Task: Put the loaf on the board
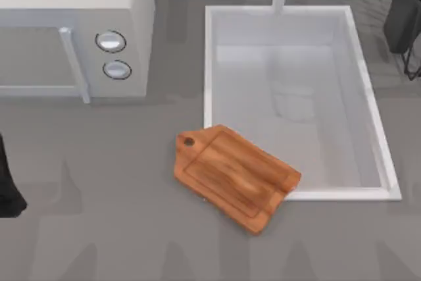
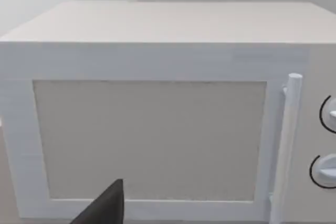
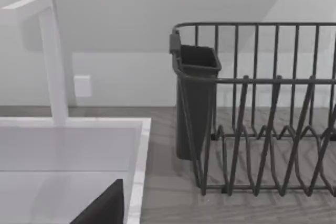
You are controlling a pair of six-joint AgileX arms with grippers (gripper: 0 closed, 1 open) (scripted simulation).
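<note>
Bare board (image 1: 235,177) on the tabletop (image 1: 99,228), overlapping the sink's (image 1: 378,143) near-left corner; tool states impossible to tell.

Reddish, grained wooden board (image 1: 237,177)

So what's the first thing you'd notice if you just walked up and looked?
The reddish-brown board catches the eye, lying askew in the middle of the grey counter with one corner over the rim of the big white sink. At the back left stands a white microwave with its door shut, and a dark wire rack sits to the right of the sink. No loaf is in sight.
</note>
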